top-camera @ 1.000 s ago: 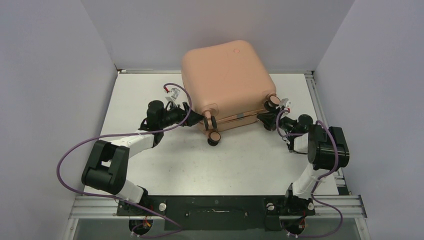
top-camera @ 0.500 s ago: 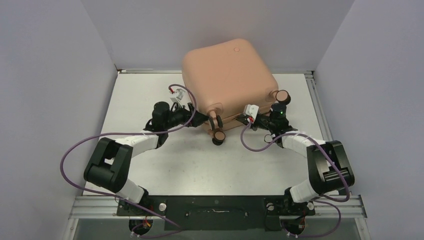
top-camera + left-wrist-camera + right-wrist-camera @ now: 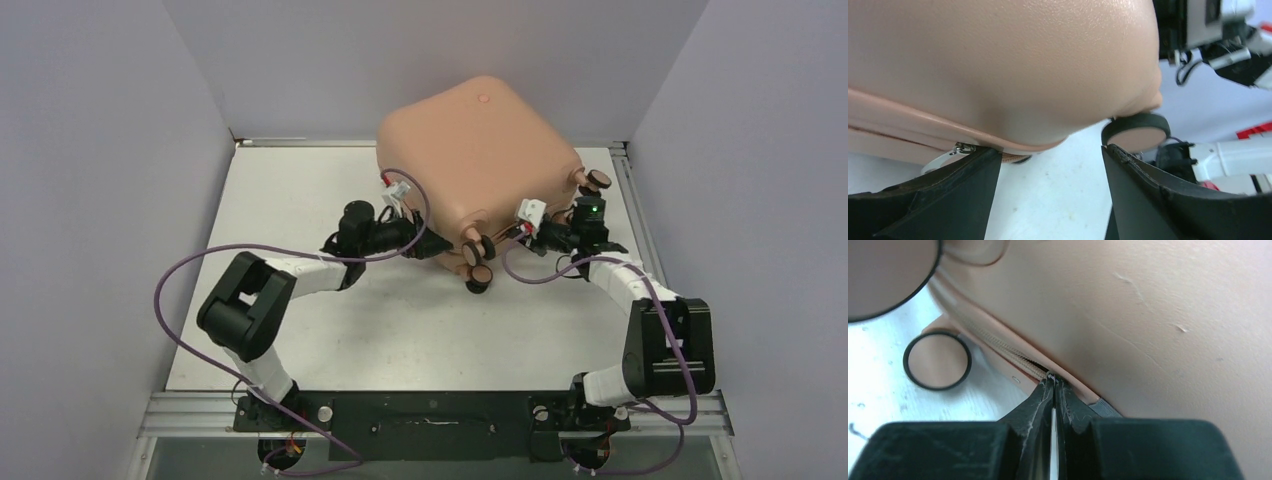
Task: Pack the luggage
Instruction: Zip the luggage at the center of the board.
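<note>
**Item:** luggage, a peach-pink hard-shell suitcase with rounded corners, its two shells together.

**Position:** on the far half of the white table, right of centre. It is turned so that one wheeled corner points toward the arm bases.

**Details:**
- A small red round logo sits on the upward face, near its far edge.
- Black-tyred wheels cluster at the near corner.
- A further wheel shows at the right-hand corner.
- A zipper runs along the seam between the shells.

**Left claw**: at the near-left side of the luggage, just left of the wheeled corner.
- Its fingers stand well apart and are clamped on nothing.
- The rounded lower edge of the shell lies between them and just above.
- In the left wrist view one tyre sits right over the tip of the right-hand finger. Contact cannot be told.

**Right claw**: at the near-right side of the luggage, just right of the same corner.
- Its fingertips are pressed together, with their points set against the zipper line.
- Whether a pull tab is pinched between them cannot be told.
- In the right wrist view a caster lies just left of the tips, on the table.

**Surround:** purple cables loop from both arms above the table. Pale lilac walls close in the left, back and right.
</note>
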`<state>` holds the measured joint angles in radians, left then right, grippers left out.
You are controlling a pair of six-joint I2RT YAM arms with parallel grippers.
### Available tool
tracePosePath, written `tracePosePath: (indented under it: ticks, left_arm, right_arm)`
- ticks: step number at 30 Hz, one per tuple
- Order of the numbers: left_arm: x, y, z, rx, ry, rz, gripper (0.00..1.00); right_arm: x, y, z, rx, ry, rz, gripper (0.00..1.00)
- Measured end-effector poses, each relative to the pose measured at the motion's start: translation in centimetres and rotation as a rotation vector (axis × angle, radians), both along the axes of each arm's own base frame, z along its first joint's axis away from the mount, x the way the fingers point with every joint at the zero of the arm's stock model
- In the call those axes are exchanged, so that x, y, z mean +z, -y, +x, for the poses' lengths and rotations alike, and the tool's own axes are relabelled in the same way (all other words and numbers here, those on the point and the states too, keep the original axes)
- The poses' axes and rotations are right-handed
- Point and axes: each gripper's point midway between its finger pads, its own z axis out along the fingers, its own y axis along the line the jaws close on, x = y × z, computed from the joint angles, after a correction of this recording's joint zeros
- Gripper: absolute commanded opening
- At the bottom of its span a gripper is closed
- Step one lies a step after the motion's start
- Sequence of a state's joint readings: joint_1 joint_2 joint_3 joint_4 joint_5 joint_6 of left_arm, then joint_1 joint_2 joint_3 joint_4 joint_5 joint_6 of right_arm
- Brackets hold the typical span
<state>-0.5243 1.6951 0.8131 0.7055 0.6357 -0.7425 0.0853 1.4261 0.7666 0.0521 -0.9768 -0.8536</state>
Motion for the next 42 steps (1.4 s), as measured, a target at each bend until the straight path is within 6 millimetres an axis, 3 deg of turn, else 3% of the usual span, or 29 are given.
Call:
tracePosePath:
  ticks: [6, 9, 12, 16, 19, 24, 30, 33, 35, 37, 42]
  left_arm:
    - [0.1, 6.8, -3.4, -0.197, -0.028, -0.054, 0.73]
    - [0.0, 10.0, -6.1, -0.305, -0.039, -0.056, 0.76]
    - [-0.9, 10.8, -7.7, -0.355, -0.065, -0.003, 0.79]
    - [-1.4, 9.7, -6.1, -0.330, -0.069, 0.060, 0.85]
    - [-0.2, 7.7, -3.8, -0.292, -0.045, 0.081, 0.91]
    - [6.3, 2.4, 1.9, -0.167, 0.093, 0.055, 0.95]
    - [15.5, -5.8, 12.4, 0.106, 0.388, 0.111, 0.97]
    - [18.3, -9.0, 17.4, 0.222, 0.497, 0.132, 0.97]
    - [18.2, -10.1, 20.5, 0.265, 0.524, 0.144, 0.97]
    - [16.3, -10.4, 23.4, 0.281, 0.516, 0.151, 0.97]
    - [8.4, -9.6, 29.4, 0.282, 0.379, 0.094, 0.94]
  right_arm:
    - [0.0, 7.0, 1.1, -0.178, -0.075, 0.075, 0.05]
    - [0.0, 8.5, 1.0, -0.209, -0.098, 0.109, 0.05]
    - [-0.1, 9.4, 1.0, -0.232, -0.101, 0.121, 0.05]
    - [-0.2, 10.0, 0.7, -0.243, -0.090, 0.128, 0.05]
    - [-0.2, 10.5, 0.4, -0.263, -0.083, 0.118, 0.05]
    - [-0.3, 10.6, 0.1, -0.268, -0.077, 0.110, 0.05]
    - [-0.5, 10.7, -0.1, -0.259, -0.065, 0.089, 0.05]
    - [-0.7, 10.6, -0.3, -0.248, -0.064, 0.076, 0.05]
    - [-0.7, 10.6, -0.5, -0.238, -0.054, 0.066, 0.05]
    - [-0.7, 10.5, -0.7, -0.224, -0.045, 0.053, 0.05]
    - [-0.7, 10.5, -1.0, -0.172, -0.012, 0.002, 0.05]
